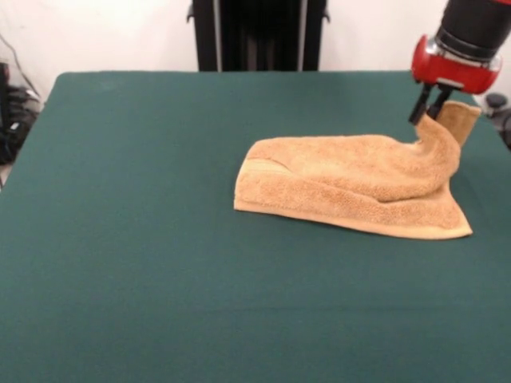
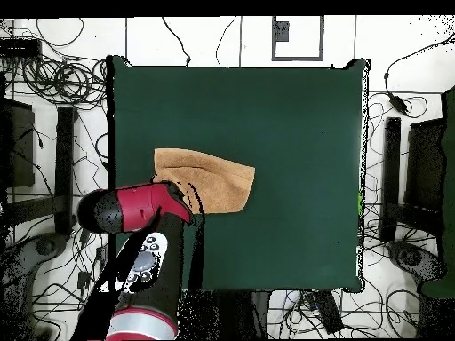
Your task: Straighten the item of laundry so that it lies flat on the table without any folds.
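The orange-tan terry towel (image 1: 351, 183) lies folded over on the dark green table (image 1: 144, 239), right of centre in the front view. Its far right corner is pulled up off the table into a peak. My gripper (image 1: 429, 112) is shut on that raised corner, with the cloth hanging down from it to the rest of the towel. A paler woven band shows at the towel's left end. In the overhead view the towel (image 2: 218, 182) lies left of the table's middle (image 2: 293, 115), and the red arm head (image 2: 147, 206) hides the gripper and the held corner.
The table's right edge in the front view is close to the gripper. Cables and black stands (image 2: 62, 151) surround the table on the floor. The robot's black pedestal (image 1: 255, 36) stands at the far side.
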